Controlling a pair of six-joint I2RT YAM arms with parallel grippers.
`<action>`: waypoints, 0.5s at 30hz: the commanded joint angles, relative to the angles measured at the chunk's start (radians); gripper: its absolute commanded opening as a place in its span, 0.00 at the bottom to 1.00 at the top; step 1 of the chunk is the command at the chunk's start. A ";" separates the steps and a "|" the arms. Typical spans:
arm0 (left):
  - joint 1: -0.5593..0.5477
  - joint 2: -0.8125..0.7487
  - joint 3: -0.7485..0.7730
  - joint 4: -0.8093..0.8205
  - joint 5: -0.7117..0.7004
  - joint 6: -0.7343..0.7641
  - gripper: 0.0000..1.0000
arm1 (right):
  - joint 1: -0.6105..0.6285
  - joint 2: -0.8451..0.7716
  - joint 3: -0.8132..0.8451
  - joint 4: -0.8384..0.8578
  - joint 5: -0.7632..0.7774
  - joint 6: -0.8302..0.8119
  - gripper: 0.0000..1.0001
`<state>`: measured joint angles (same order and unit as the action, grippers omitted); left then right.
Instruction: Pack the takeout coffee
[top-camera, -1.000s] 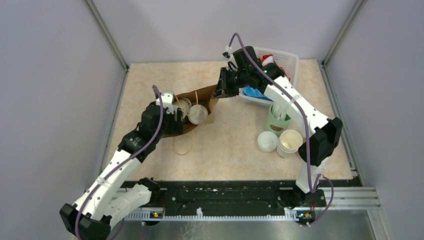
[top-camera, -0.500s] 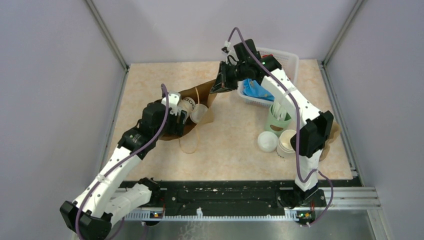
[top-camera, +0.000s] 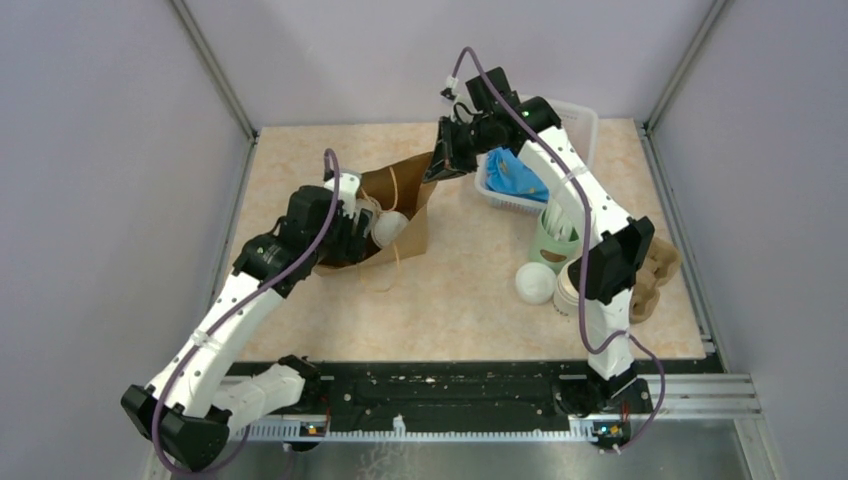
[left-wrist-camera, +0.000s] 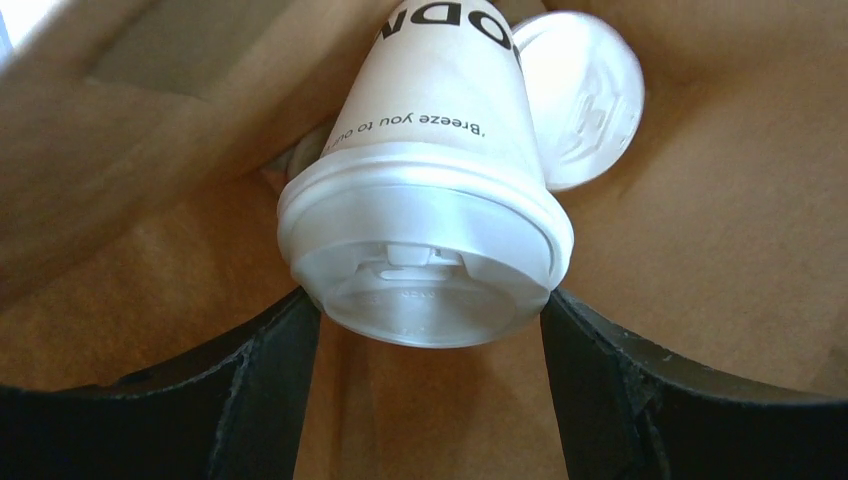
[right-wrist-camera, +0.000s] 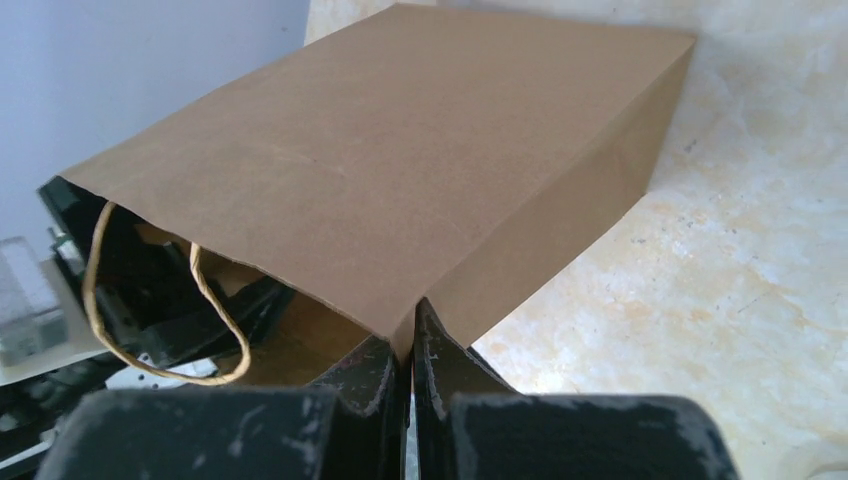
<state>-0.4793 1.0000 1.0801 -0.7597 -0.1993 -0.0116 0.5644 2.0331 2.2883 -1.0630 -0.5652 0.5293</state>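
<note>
The takeout coffee (left-wrist-camera: 430, 190), a white lidded cup with black lettering, lies inside the brown paper bag (top-camera: 405, 185), its lid toward my left wrist camera. My left gripper (left-wrist-camera: 428, 310) reaches into the bag's mouth, and its black fingers (left-wrist-camera: 285, 350) press against both sides of the lid rim. A second white lid (left-wrist-camera: 585, 100) shows deeper in the bag. In the top view a white cup shape (top-camera: 390, 228) shows in the bag's mouth. My right gripper (right-wrist-camera: 410, 325) is shut on the bag's (right-wrist-camera: 400, 170) corner edge and holds that end up (top-camera: 440, 165).
A white basket (top-camera: 575, 125) with a blue packet (top-camera: 515, 175) stands at the back right. A green holder (top-camera: 555, 240), a loose white lid (top-camera: 535, 283), a stack of white cups (top-camera: 568, 290) and a brown cardboard carrier (top-camera: 655, 270) sit to the right.
My right gripper has moved the bag's corner a little toward the back. My left gripper has stayed at about the same depth in the bag with the cup. The bag's handle has left the table.
</note>
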 joint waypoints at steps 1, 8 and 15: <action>0.001 0.043 0.135 -0.158 -0.043 -0.059 0.16 | -0.006 0.020 0.097 -0.037 0.059 -0.059 0.00; 0.002 0.126 0.173 -0.314 -0.045 -0.089 0.16 | 0.028 -0.012 0.083 -0.027 0.160 -0.135 0.00; 0.002 0.199 0.207 -0.346 0.028 -0.099 0.16 | 0.044 0.033 0.200 -0.061 0.248 -0.181 0.00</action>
<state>-0.4793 1.1709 1.2469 -1.0424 -0.2039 -0.0944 0.6006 2.0567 2.3718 -1.1236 -0.4297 0.4133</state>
